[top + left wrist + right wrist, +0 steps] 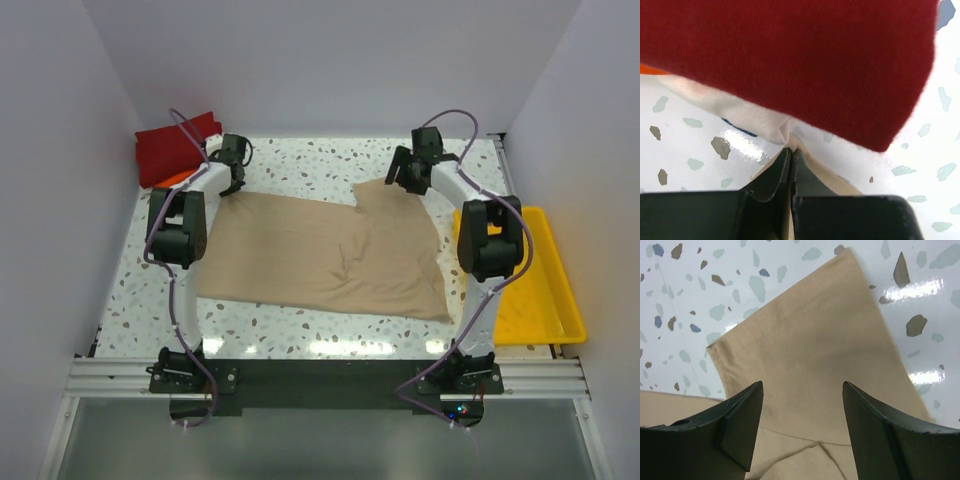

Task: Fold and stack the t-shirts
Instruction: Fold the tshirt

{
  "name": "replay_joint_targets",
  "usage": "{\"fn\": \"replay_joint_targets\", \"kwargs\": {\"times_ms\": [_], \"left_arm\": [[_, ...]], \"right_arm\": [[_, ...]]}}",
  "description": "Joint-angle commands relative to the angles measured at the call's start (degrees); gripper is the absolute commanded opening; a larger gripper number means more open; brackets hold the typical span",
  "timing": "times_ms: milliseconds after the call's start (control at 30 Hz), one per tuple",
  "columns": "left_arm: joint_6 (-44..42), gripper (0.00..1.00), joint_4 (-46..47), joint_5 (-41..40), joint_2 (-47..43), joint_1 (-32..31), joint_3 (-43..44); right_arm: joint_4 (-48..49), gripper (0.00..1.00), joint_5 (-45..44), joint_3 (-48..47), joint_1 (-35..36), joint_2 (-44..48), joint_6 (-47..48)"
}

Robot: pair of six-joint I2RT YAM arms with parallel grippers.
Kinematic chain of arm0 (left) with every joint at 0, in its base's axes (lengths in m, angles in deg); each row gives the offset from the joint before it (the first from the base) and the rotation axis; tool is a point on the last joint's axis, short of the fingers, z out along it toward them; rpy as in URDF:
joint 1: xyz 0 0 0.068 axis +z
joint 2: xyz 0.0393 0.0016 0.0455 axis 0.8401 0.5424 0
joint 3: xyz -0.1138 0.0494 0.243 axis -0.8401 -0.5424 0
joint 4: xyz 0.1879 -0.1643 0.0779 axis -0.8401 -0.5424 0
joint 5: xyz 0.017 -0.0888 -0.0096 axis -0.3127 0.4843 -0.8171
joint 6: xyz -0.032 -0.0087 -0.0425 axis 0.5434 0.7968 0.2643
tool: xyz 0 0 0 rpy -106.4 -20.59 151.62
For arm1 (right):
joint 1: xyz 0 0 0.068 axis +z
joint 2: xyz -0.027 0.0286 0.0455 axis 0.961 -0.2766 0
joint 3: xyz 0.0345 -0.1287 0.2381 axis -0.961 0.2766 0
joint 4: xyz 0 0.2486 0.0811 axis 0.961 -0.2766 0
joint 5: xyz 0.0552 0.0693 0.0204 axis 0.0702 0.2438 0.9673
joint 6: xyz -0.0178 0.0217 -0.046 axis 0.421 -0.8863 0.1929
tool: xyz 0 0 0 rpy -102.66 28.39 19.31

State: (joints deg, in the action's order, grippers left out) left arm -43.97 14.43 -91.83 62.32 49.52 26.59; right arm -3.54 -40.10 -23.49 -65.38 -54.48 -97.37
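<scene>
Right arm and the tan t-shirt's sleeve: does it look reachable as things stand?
Probably yes: the right end effector sits open just over a sleeve of the tan t-shirt, with nothing between them.

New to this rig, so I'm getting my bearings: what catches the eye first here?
A tan t-shirt lies spread on the table, the left gripper shut on its far-left corner beside a folded dark red shirt. The right gripper hangs open over its far-right edge, near a yellow tray.

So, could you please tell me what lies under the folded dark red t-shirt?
An orange cloth edge and a white cloth layer peek out beneath the folded dark red t-shirt; the rest of both is covered.
</scene>
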Motion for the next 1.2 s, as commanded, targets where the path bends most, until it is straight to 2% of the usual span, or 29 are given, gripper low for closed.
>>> {"fn": "replay_joint_targets", "kwargs": {"times_ms": [0, 233, 500, 633, 833, 967, 1067, 1167], "left_arm": [[0.3, 0.00, -1.1, -4.0, -0.6, 0.0, 1.3], [-0.6, 0.00, -1.0, -5.2, -1.4, 0.1, 1.5], [-1.3, 0.00, 1.2, -4.0, -2.8, 0.2, -0.2], [-1.8, 0.00, 3.5, -3.0, -4.3, 0.2, -2.0], [-1.8, 0.00, 4.9, -1.8, -4.8, 0.2, -3.1], [-1.8, 0.00, 5.3, -1.6, -4.9, 0.2, -3.5], [-1.8, 0.00, 5.7, -1.8, -5.1, 0.2, -3.8], [-2.2, 0.00, 6.6, -2.0, -5.4, 0.2, -4.0]], "right_arm": [[-0.9, 0.68, -4.5, -4.8, -0.4, -3.2, 2.2], [-4.1, 0.68, -8.4, -14.3, -0.5, -9.4, 3.6], [-6.0, 0.67, -14.0, -20.8, -0.5, -14.1, 4.4], [-7.9, 0.64, -14.7, -25.7, -0.5, -17.8, 4.1], [-8.1, 0.59, -12.8, -27.1, -0.3, -20.9, 2.9], [-7.5, 0.47, -11.3, -26.0, -0.1, -20.8, 2.2], [-6.9, 0.29, -11.3, -25.1, -0.2, -20.1, 1.7], [-7.5, 0.16, -11.6, -25.6, -0.2, -19.7, 1.7]]}}
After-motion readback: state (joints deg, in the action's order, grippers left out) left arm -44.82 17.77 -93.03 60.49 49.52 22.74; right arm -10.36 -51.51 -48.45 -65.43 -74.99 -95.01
